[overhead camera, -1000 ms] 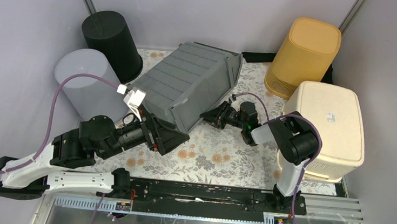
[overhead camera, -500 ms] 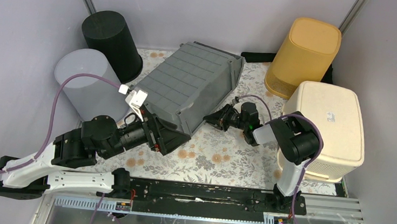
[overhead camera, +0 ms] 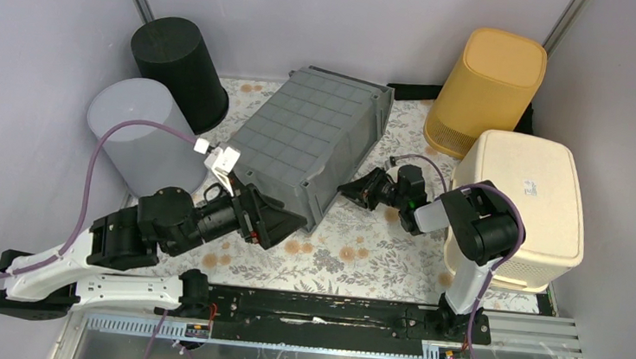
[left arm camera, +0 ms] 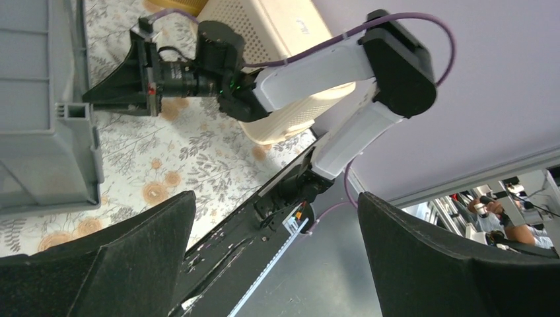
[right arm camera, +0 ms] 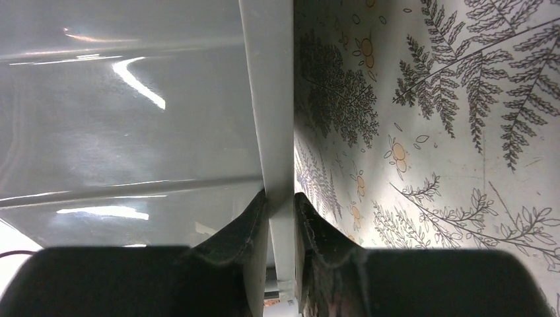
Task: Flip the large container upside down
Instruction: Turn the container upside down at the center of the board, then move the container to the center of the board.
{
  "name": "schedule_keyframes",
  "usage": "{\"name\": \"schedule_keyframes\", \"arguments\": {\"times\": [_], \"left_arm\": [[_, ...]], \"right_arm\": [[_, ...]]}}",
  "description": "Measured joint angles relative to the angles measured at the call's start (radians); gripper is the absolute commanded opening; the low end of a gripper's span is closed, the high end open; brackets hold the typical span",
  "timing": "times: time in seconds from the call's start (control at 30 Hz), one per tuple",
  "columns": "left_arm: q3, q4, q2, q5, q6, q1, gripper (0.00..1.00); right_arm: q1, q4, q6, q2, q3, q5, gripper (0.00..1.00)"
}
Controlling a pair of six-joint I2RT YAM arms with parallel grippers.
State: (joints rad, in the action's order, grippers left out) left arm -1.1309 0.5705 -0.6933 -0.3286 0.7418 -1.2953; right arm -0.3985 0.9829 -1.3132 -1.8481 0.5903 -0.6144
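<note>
On floral cloth, ribbed grey container, right gripper apparently pinching its rim, left gripper splayed.

The top camera looks steeply down on the desk. The left wrist looks past a corner of the bin; the right wrist sits tight against its rim. All share the bin.
</note>
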Motion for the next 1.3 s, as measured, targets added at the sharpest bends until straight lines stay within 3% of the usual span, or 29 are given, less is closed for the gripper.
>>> {"name": "schedule_keyframes", "arguments": {"times": [0.2, 0.37, 0.63, 0.73, 0.93, 1.3], "left_arm": [[0.111, 0.023, 0.026, -0.064, 0.068, 0.000, 0.99], [0.206, 0.071, 0.047, -0.137, 0.141, 0.000, 0.89], [0.224, 0.148, -0.001, -0.227, 0.210, 0.025, 0.91], [0.225, 0.163, -0.028, -0.206, 0.201, 0.129, 0.93], [0.247, 0.136, -0.072, -0.051, 0.126, 0.459, 0.97], [0.255, 0.002, -0.192, 0.101, 0.056, 0.620, 0.99]], "right_arm": [[0.003, 0.000, 0.000, 0.000, 0.000, -0.002, 0.00], [0.005, 0.003, 0.000, 0.000, 0.000, -0.005, 0.00], [0.006, 0.042, -0.012, 0.000, -0.013, -0.005, 0.00], [0.007, 0.063, -0.020, -0.001, -0.018, -0.005, 0.00], [0.007, 0.095, -0.036, -0.006, -0.028, -0.006, 0.00], [0.013, 0.179, -0.058, -0.042, -0.069, -0.004, 0.00]]}}
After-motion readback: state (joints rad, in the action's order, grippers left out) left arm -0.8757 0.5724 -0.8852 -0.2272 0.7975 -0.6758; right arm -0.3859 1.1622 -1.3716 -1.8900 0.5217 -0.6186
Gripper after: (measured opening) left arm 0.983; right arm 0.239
